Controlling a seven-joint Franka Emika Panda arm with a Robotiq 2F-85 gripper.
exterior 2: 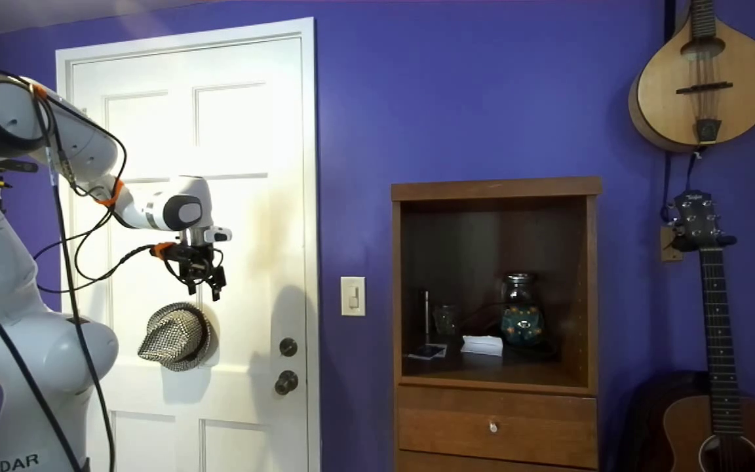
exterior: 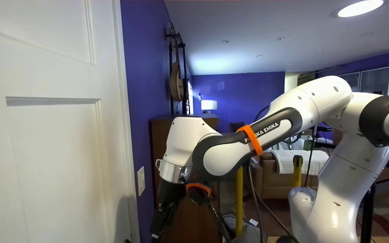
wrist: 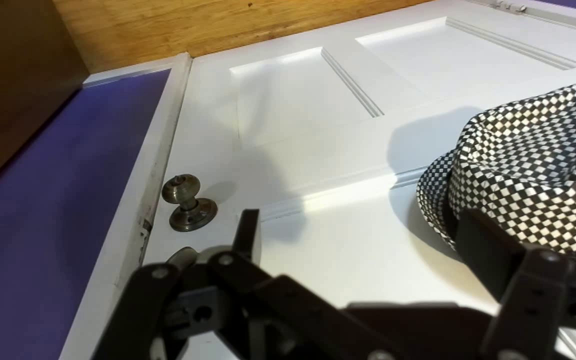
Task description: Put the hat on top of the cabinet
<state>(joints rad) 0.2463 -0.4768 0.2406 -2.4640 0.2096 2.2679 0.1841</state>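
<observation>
The hat (exterior 2: 176, 335) hangs against the white door in an exterior view. In the wrist view the hat (wrist: 533, 165) shows a black-and-pale checkered weave at the right edge, partly cut off. My gripper (exterior 2: 204, 293) is just above and to the right of the hat in that exterior view. In the wrist view the gripper (wrist: 360, 225) is open, with nothing between its fingers; the right finger overlaps the hat's lower part, and contact cannot be told. The brown cabinet (exterior 2: 495, 190) stands to the right of the door. It also shows behind the arm (exterior: 159, 138) in an exterior view.
The white door (exterior 2: 253, 229) has a knob (wrist: 182, 189) to the left in the wrist view. A light switch (exterior 2: 352, 296) is between door and cabinet. The cabinet's open shelf holds a patterned jar (exterior 2: 522, 324). Guitars (exterior 2: 721, 354) are right of the cabinet. Cables hang along the arm.
</observation>
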